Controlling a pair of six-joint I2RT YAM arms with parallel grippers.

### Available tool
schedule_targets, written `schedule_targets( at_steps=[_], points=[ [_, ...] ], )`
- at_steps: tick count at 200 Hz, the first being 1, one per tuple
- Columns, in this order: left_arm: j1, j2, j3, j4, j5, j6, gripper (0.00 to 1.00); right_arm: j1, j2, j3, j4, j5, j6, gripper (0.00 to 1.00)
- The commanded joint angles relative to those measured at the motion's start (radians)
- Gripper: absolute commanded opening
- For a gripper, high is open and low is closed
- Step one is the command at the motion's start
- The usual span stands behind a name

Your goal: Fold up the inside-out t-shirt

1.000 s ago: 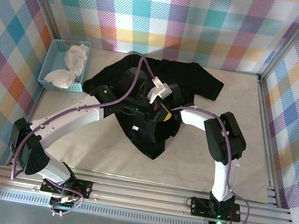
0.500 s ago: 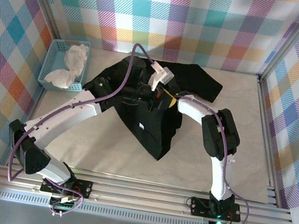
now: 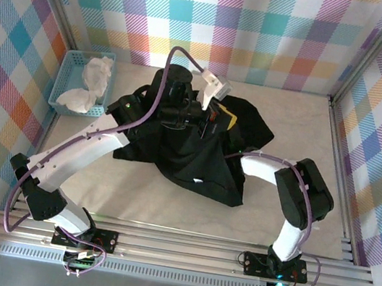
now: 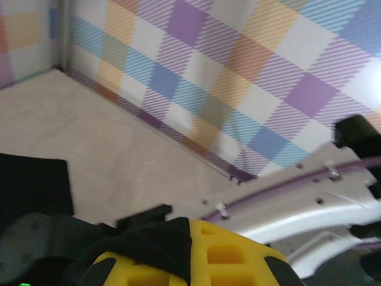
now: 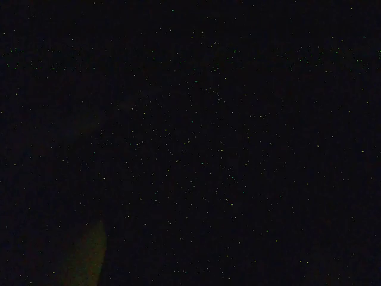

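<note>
The black t-shirt [image 3: 188, 161] hangs in a bunched drape over the middle of the table. My left gripper [image 3: 221, 119] holds its top edge up near the back. In the left wrist view the yellow fingers [image 4: 238, 256] are shut with a fold of the black t-shirt [image 4: 149, 244] pinched between them. My right arm [image 3: 263, 171] reaches in from the right, and its gripper is buried under the cloth. The right wrist view is almost wholly dark, so the state of those jaws does not show.
A light-blue basket [image 3: 60, 81] with white cloth [image 3: 92, 79] stands at the back left. Checked walls close the table on three sides. Bare tabletop [image 3: 325, 129] lies to the right and in front of the shirt.
My left gripper has carried the shirt up and toward the back wall. The lower part of the cloth now spreads wider and drapes over the right forearm, which has swung nearer and to the right.
</note>
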Motion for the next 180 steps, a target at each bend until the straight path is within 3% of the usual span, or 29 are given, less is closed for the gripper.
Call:
schedule_targets(
  at_steps=[1, 24, 73, 122, 135, 164, 180],
  points=[
    [-0.002, 0.011, 0.058, -0.029, -0.171, -0.012, 0.00, 0.034, -0.067, -0.083, 0.142, 0.043, -0.032, 0.76],
    [0.038, 0.008, 0.041, -0.040, -0.255, -0.044, 0.00, 0.041, -0.133, -0.174, 0.210, 0.064, -0.033, 0.77],
    [0.104, 0.046, 0.088, -0.074, -0.264, -0.080, 0.00, 0.109, -0.164, -0.229, 0.251, 0.123, -0.136, 0.77],
    [0.160, 0.074, 0.142, -0.130, -0.336, -0.074, 0.00, 0.120, -0.203, -0.273, 0.276, 0.145, -0.142, 0.78],
    [0.162, 0.070, 0.140, -0.112, -0.253, -0.066, 0.00, 0.120, -0.180, -0.227, 0.212, 0.138, -0.144, 0.78],
    [0.138, 0.062, 0.129, -0.014, 0.144, -0.062, 0.00, 0.117, -0.068, -0.062, 0.014, 0.183, -0.150, 0.78],
    [0.113, 0.038, 0.128, 0.018, 0.250, -0.051, 0.00, 0.115, -0.002, 0.023, -0.067, 0.211, -0.171, 0.77]
  ],
)
